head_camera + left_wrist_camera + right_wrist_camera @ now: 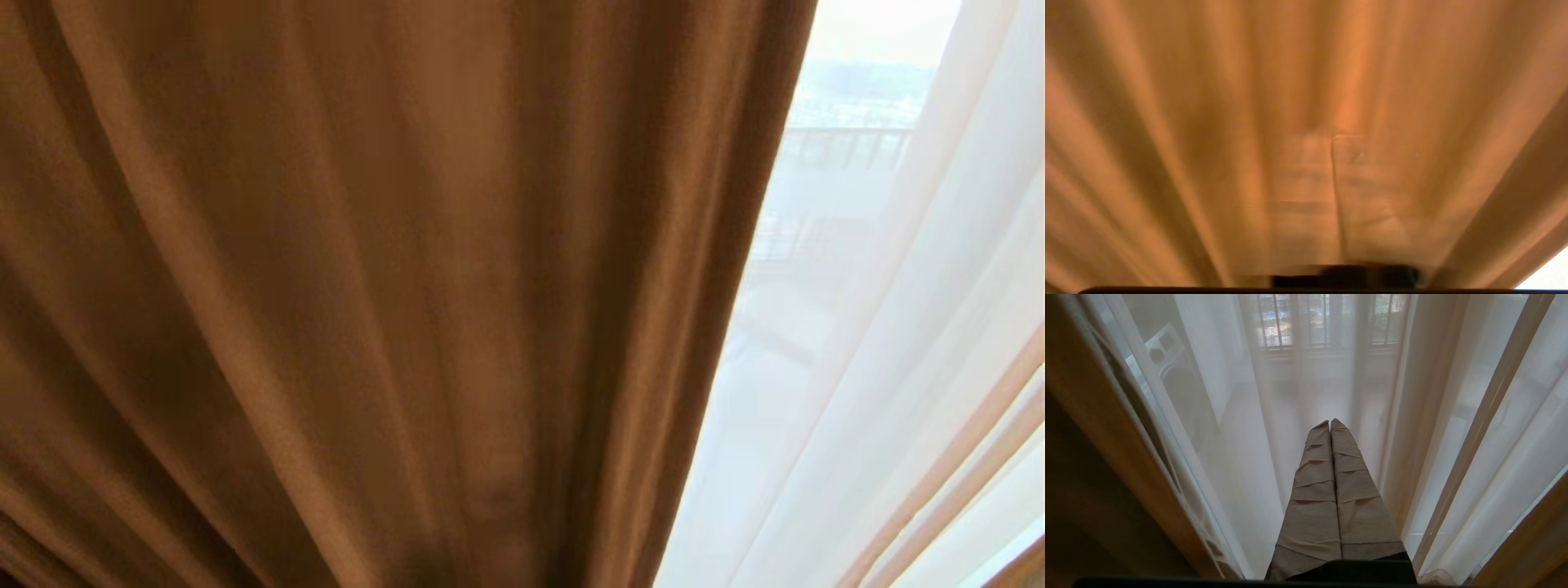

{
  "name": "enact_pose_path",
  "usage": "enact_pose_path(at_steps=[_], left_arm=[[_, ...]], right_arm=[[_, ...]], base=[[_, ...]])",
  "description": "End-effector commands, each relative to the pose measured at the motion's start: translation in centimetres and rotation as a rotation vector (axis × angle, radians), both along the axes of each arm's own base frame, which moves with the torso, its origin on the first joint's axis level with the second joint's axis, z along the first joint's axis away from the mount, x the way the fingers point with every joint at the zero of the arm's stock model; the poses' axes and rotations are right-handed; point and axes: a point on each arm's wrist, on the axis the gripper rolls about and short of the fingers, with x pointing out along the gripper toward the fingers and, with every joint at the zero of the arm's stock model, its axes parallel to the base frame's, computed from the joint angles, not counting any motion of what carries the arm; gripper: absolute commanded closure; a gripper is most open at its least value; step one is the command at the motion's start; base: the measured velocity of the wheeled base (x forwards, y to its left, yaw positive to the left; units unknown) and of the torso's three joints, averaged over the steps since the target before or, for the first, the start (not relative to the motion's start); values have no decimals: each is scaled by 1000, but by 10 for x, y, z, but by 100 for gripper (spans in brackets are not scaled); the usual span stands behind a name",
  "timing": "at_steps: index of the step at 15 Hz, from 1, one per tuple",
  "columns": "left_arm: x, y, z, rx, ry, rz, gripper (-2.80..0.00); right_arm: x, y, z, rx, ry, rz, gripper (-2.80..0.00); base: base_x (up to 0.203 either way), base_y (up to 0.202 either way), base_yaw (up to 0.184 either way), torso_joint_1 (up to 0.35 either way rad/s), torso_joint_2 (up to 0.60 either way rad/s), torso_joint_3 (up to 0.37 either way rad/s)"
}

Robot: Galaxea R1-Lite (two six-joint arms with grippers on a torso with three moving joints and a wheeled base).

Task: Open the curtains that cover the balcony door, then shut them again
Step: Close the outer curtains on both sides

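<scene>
Thick brown curtain fabric [1208, 122] fills your left wrist view, and the left gripper [1332, 141] shows only as a faint blurred shape against the folds, fingers drawn almost together, though whether they have pinched any cloth I cannot tell. If they caught nothing, or only a thin fold, your pull could slip off and leave the curtains [367, 286] covering the glass, their edge beside the sheer voile [898, 367]. Your right gripper [1330, 422] sits fully closed and empty, close against that voile, where its tips could snag.

No writing, label, brand, number or sign can be read anywhere. The thick brown pleated curtain fabric [367, 286] is plain. The sheer white voile [1310, 396] carries no print either.
</scene>
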Motion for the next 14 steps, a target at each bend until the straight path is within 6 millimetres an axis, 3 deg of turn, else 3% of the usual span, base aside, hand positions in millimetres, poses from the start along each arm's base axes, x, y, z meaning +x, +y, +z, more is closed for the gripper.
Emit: enact_pose_path(at_steps=[1, 6, 9, 14], left_arm=[[-2, 0, -8, -13, 11, 1, 0], [-24, 1, -51, -29, 6, 8, 0], [-39, 1, -86, -31, -29, 48, 0], [-35, 1, -142, 0, 92, 74, 0]], right_arm=[[0, 0, 0, 1, 0, 0, 0], [0, 0, 0, 1, 0, 0, 0], [0, 0, 0, 1, 0, -1, 0], [0, 0, 0, 1, 0, 0, 0]], base=[[0, 0, 0, 0, 0, 0], [0, 0, 0, 0, 0, 0], [0, 0, 0, 0, 0, 0], [0, 0, 0, 0, 0, 0]])
